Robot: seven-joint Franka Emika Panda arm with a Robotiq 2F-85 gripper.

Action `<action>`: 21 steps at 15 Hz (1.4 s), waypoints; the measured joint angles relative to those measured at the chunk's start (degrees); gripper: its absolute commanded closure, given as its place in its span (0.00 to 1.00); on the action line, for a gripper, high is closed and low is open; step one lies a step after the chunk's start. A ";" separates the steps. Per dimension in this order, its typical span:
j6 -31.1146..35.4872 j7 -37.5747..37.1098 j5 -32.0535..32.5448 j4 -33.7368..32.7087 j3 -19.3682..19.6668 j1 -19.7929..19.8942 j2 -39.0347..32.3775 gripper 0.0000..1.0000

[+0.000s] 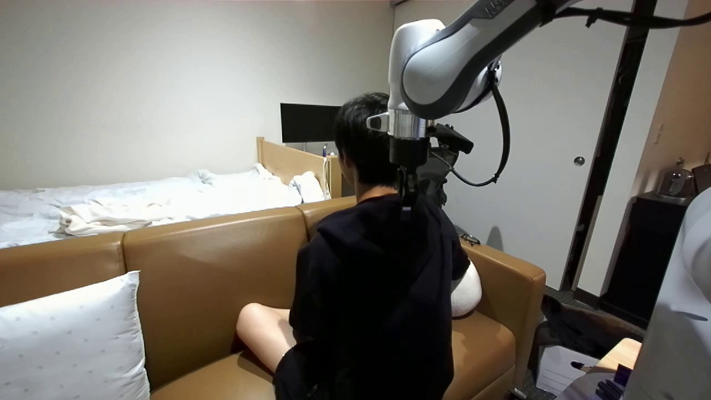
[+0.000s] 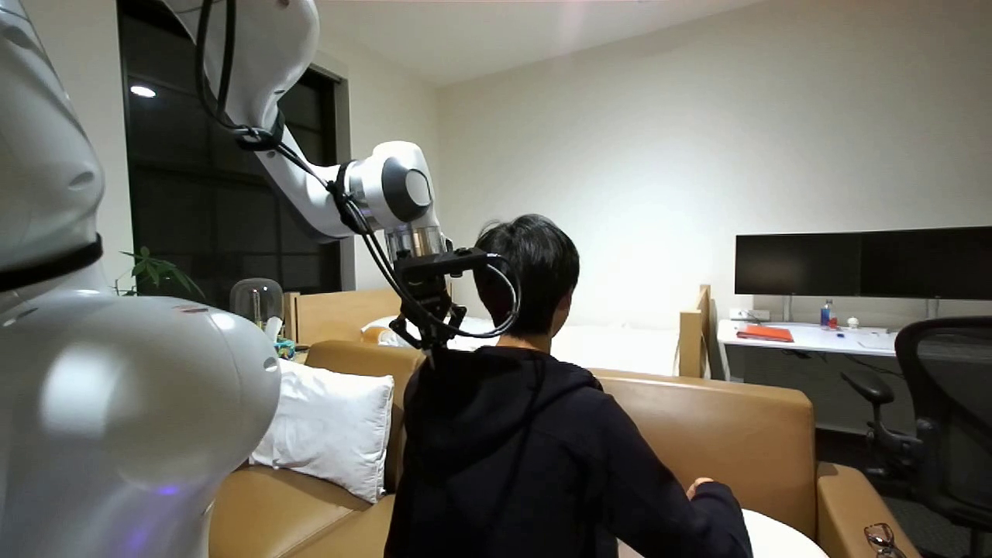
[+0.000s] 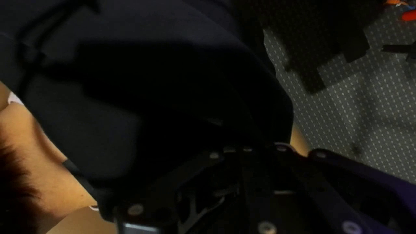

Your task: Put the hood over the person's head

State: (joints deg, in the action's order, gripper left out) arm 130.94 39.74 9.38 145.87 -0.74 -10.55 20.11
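The gripper (image 1: 407, 206) hangs right behind the person (image 1: 366, 316) at shoulder height, fingers pressed together, tips down at the hood (image 2: 477, 415); black on black, it's hard to say whether any cloth is pinched. The hood itself lies flopped below the person's head (image 2: 535, 267), the tan couch (image 1: 216, 261) beyond.

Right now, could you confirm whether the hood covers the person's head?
No, in an exterior view the hood lies below the neck, leaving the person's head uncovered.
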 measured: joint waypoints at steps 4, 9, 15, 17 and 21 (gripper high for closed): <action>-0.02 -1.46 1.14 -0.01 -0.17 0.04 0.66 0.99; -0.94 -2.85 3.48 -0.21 -0.23 0.43 3.24 0.99; -4.98 -2.85 3.75 -2.22 0.16 0.79 7.35 0.99; -6.82 -2.85 3.75 -3.36 0.26 0.79 8.15 0.99; -9.73 -2.85 3.98 -5.62 0.51 0.80 8.40 0.99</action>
State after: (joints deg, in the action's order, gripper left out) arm 121.21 36.89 13.36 140.26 -0.22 -9.75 28.52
